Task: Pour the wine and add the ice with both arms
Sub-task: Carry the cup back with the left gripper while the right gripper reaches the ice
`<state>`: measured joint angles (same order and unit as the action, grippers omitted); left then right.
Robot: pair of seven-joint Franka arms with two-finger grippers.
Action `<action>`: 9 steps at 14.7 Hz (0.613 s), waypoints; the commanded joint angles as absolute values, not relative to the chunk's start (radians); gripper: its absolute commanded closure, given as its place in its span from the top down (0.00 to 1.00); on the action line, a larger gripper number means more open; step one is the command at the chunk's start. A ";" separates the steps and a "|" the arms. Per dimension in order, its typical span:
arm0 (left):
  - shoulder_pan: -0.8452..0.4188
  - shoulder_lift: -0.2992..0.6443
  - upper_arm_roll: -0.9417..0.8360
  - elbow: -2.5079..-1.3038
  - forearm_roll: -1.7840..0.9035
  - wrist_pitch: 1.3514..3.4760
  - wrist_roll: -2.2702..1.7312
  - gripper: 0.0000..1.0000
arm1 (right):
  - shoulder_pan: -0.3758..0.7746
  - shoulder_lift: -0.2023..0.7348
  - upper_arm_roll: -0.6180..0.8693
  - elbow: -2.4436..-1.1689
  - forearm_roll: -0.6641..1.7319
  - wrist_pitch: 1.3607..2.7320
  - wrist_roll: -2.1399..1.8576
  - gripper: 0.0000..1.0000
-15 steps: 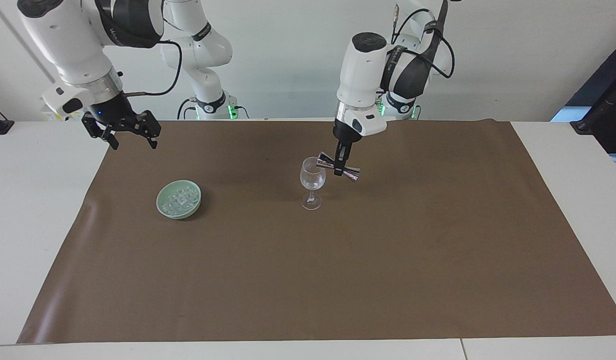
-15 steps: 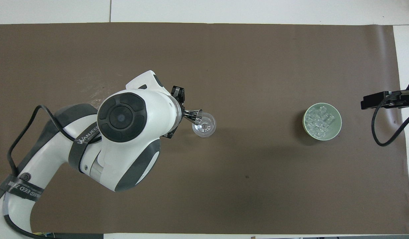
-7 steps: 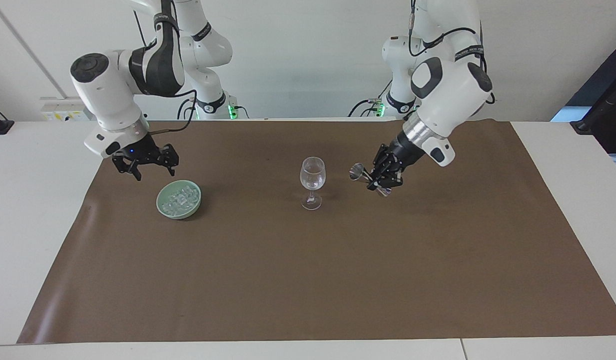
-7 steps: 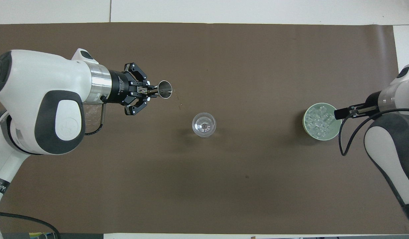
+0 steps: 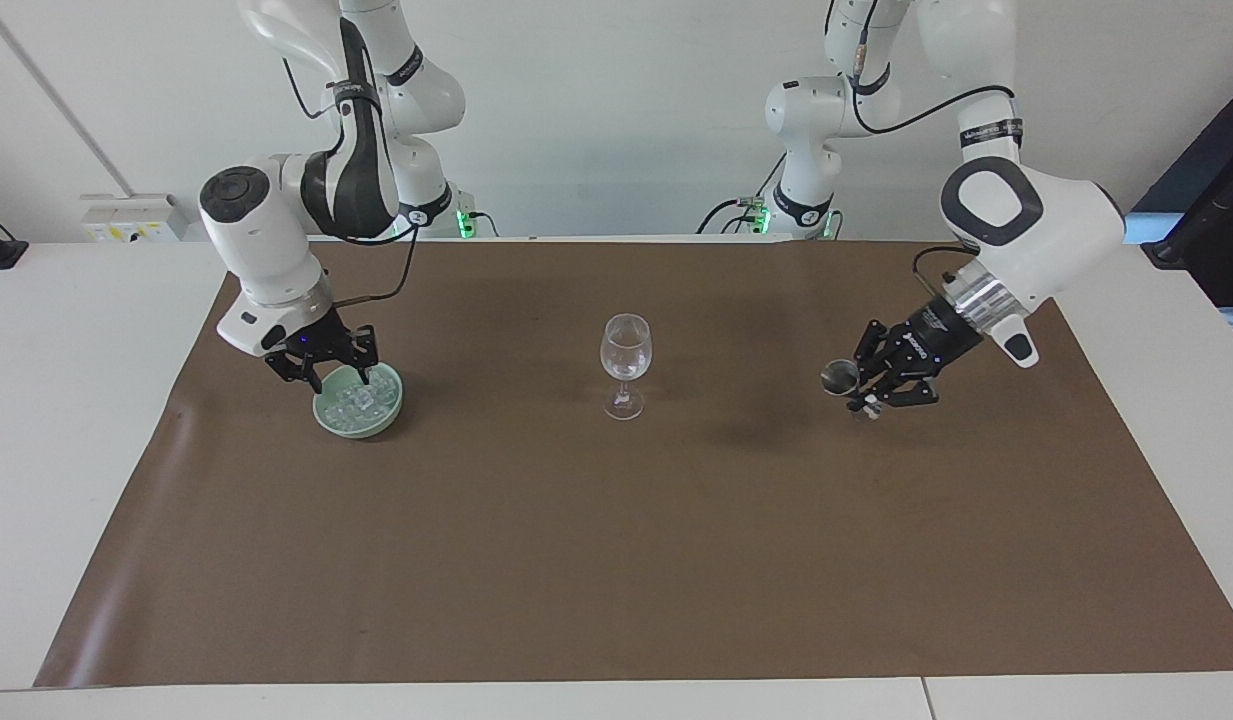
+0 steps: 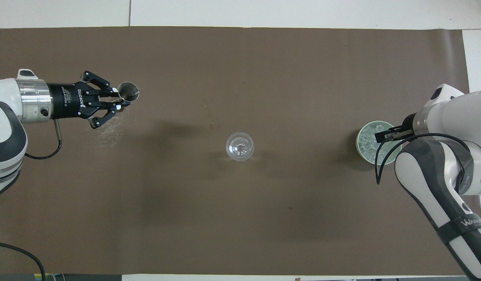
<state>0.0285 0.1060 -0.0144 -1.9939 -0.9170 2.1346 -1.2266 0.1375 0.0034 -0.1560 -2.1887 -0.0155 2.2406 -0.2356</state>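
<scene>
Facing view: left gripper (image 5: 869, 384) is pinching a small metal jigger (image 5: 838, 376), fingertips pressed onto its waist, holding it high over the brown mat (image 5: 616, 560) toward the left arm's end of the table. Right gripper (image 5: 336, 372) is coming down over the pale green bowl (image 5: 328, 420) of ice (image 5: 364, 402); its fingers are partly spread, and no cube is caught between them yet. Wine glass (image 5: 626, 365) is standing upright mid-mat, well apart from both grippers.

Risks, as judged: the cubes are small, glassy and probably slick, so one could be squirting out of the closing fingers or dropping short of the glass. Fingers pressing on the bowl's rim could be tipping or sliding it. The glass is tall on a narrow foot; a low carry could be knocking it over.

Surface: the mat is covering a white table (image 5: 56, 420), with a faint smudge under the jigger in the overhead view. White wall along the robots' end.
</scene>
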 commanded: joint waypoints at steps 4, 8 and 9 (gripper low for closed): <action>0.262 0.247 -0.026 -1.991 -1.187 2.092 -1.115 0.00 | 0.130 0.009 -0.155 -2.286 0.000 2.359 -0.281 0.69; 0.348 0.241 -0.026 -2.127 -1.446 2.092 -0.907 0.00 | 0.126 -0.002 -0.155 -2.316 0.000 2.361 -0.285 0.67; 0.351 0.226 -0.028 -2.170 -1.492 2.094 -0.876 0.00 | 0.123 -0.003 -0.155 -2.327 0.000 2.362 -0.293 0.66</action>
<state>0.3389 0.2816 -0.0155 -2.0647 -1.3901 2.1003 -0.9574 0.1370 0.0219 -0.1568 -2.2834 -0.0155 2.3408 -0.2476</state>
